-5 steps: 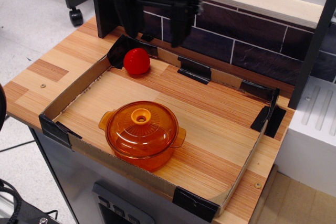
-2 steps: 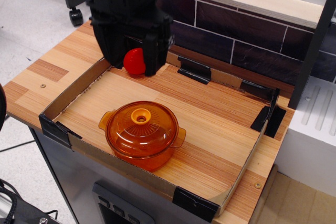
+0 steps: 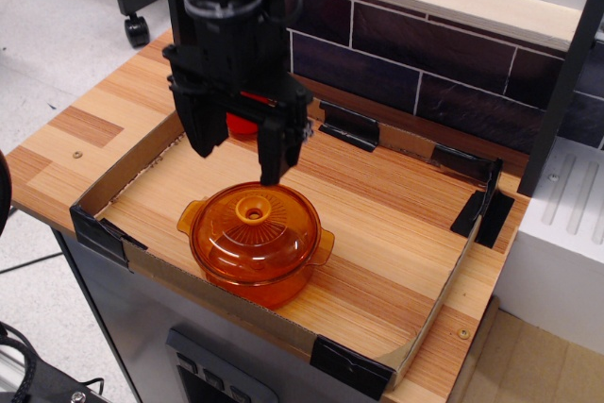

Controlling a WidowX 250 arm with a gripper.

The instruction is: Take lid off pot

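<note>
The translucent orange pot [image 3: 257, 273] with two small side handles stands near the front of the cardboard tray [image 3: 113, 186]. The domed orange lid [image 3: 255, 238] sits on it, its round knob [image 3: 253, 209] at the centre. My black gripper [image 3: 236, 163] hangs open just above and behind the lid. Its right finger [image 3: 272, 150] ends close over the lid's back rim, and its left finger [image 3: 200, 127] hangs to the left of it. It holds nothing.
A small red ball [image 3: 243, 125] lies at the tray's back left, mostly hidden behind the gripper. A dark tiled wall [image 3: 425, 73] runs along the back. A white unit [image 3: 566, 233] stands at the right. Black tape [image 3: 349, 365] holds the tray corners.
The gripper has come forward and down from the back of the tray, past the red ball, to just above the lid. Pot and lid have not moved.
</note>
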